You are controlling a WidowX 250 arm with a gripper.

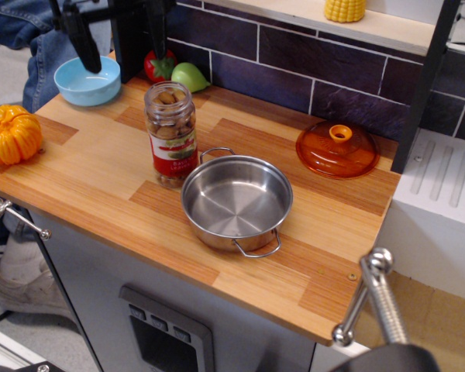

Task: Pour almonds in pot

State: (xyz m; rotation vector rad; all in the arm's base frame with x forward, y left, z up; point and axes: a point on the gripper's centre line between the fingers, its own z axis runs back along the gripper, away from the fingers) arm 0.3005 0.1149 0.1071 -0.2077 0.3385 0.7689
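The almonds (pixel 170 130) fill a clear jar with a red label (pixel 172 151) that stands upright on the wooden counter, just left of the pot. The pot (pixel 236 203) is a shallow shiny steel pan with two wire loop handles, and its inside is bare. My gripper (pixel 118 39) hangs at the top left, above and behind the jar, apart from it. Its two dark fingers (pixel 83 43) are spread wide with nothing between them.
A light-blue bowl (pixel 87 80) sits at the back left under the gripper. A red vegetable (pixel 160 65) and a green one (pixel 189 77) lie behind the jar. An orange lid (pixel 338 149) sits at the right, an orange pumpkin (pixel 12 134) at the left edge, and a metal bar (pixel 372 298) at the front right.
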